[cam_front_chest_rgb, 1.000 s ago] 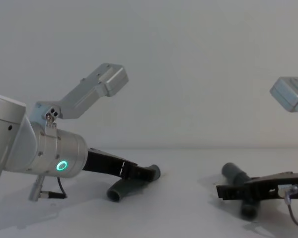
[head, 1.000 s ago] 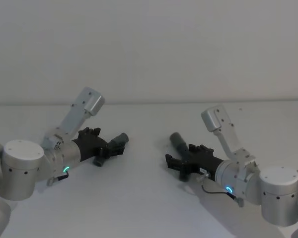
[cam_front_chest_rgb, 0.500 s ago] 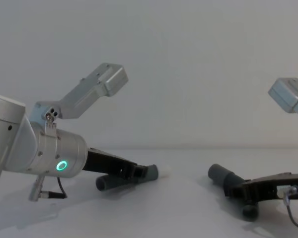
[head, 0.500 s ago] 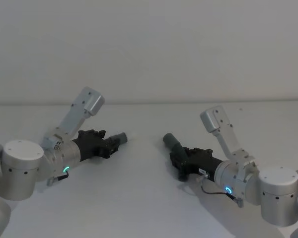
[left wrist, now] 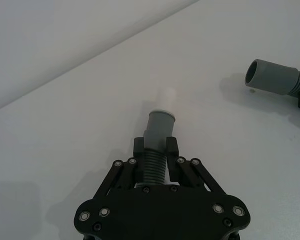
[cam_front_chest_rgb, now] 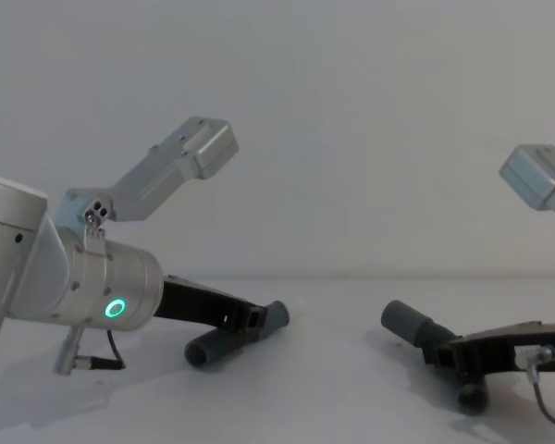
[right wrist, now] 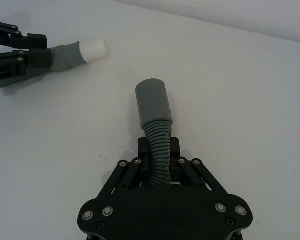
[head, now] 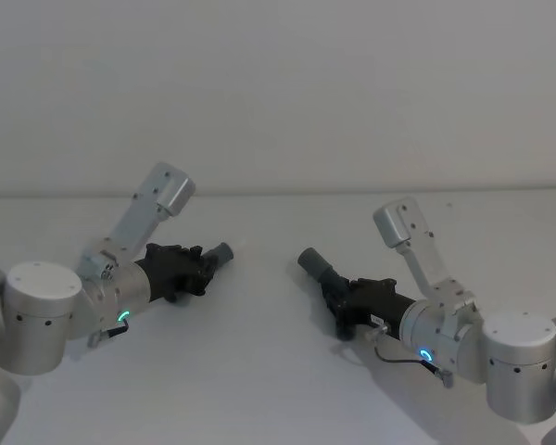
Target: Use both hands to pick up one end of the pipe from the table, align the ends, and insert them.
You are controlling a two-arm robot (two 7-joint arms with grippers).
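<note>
Well, across the white surface [head: 278, 380] the two arms reach toward each other, both held low. The left claw [left wrist: 155, 149] is clamped on the ribbed body of one pipe piece [left wrist: 155, 167], its whitish tip [left wrist: 166, 96] pointing inward. The right claw [right wrist: 159, 150] grips the other piece [right wrist: 158, 134], whose open cuff [right wrist: 152, 102] faces that tip, well apart.

Head view, centre: bare table [head: 264, 278] lies open between the whitish-tipped pipe piece [head: 222, 251] in my left gripper [head: 202, 266] and the plain-cuffed pipe piece [head: 310, 262] in my right gripper [head: 334, 295]. My left arm [head: 120, 287] and right arm [head: 435, 329] bound it lower left and lower right.
</note>
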